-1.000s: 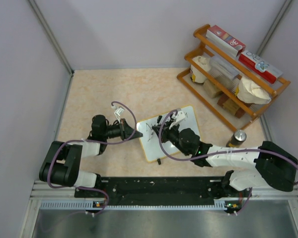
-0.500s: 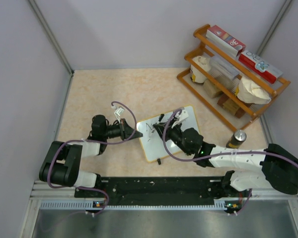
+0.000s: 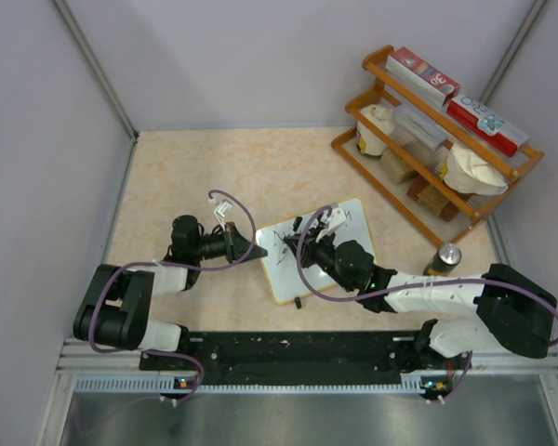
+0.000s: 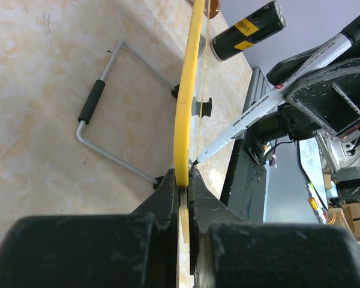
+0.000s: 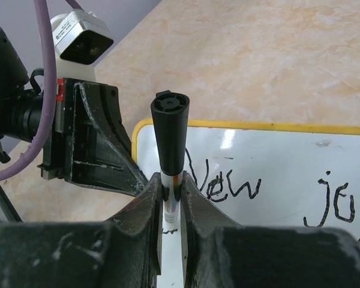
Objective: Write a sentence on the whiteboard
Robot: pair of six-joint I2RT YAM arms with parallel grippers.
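Observation:
The whiteboard (image 3: 327, 249) lies tilted in the middle of the table; its frame shows yellow in the wrist views. Black writing on it (image 5: 276, 162) reads "New" and "jo". My left gripper (image 3: 257, 251) is shut on the board's left edge (image 4: 189, 90), one finger on each face. My right gripper (image 3: 309, 243) is shut on a white marker (image 5: 170, 129) with a black cap on its back end, above the board's left part. In the left wrist view the marker (image 4: 270, 99) slants down, its tip at the board's face beside my left fingers (image 4: 168, 192).
A wooden rack (image 3: 437, 139) with boxes and cream objects stands at the back right. A dark can (image 3: 445, 258) stands right of the board. The board's wire stand (image 4: 102, 102) rests on the table behind it. Walls close in left and right.
My right gripper with the marker shifted a little up and right over the board, then came back to where it was. The left gripper and board stayed still.

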